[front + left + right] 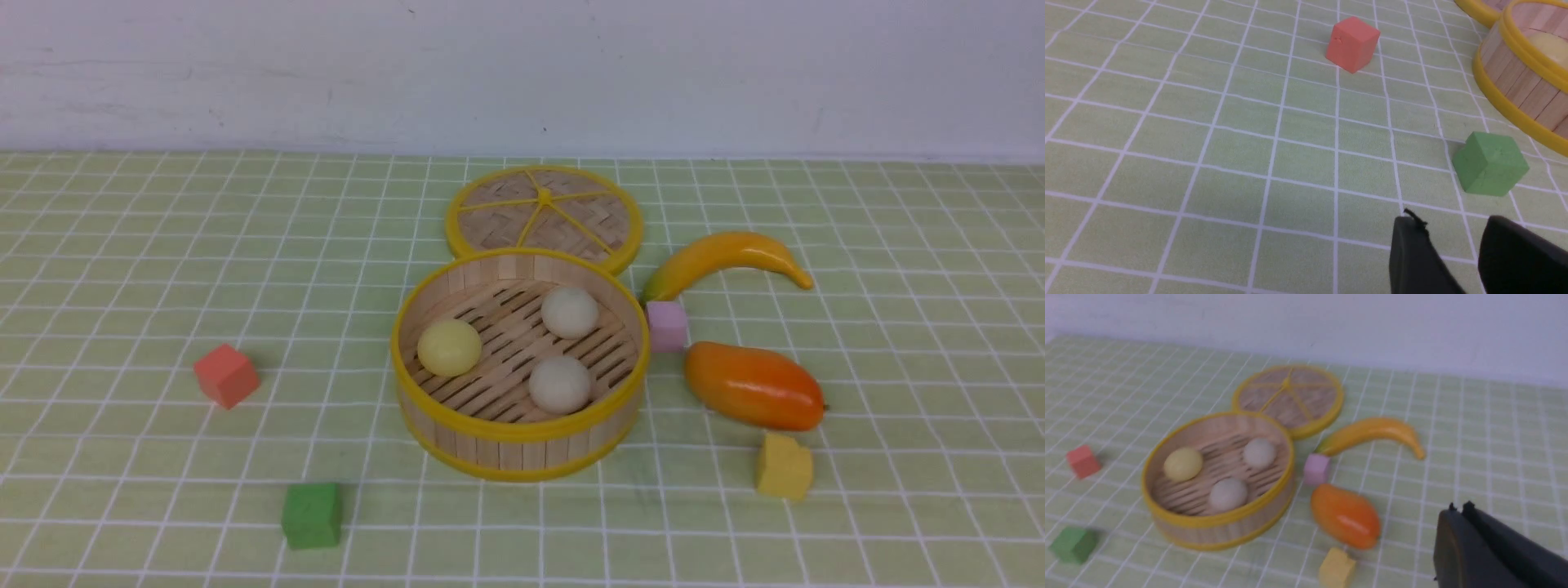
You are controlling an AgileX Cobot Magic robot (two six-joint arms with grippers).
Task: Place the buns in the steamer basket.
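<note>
Buns (531,346), all three, sit inside the steamer basket (520,450) in the front view; no arm shows there. Left wrist view: the left gripper (1453,232) has its fingers apart, holding nothing, with the green cube (1489,163) just ahead. Right wrist view: the right gripper (1459,512) is pressed together and empty, the basket far ahead.

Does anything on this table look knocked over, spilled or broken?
Nothing stands out. All three buns sit inside the upright steamer basket; its lid lies flat behind it, by design rather than by accident.
</note>
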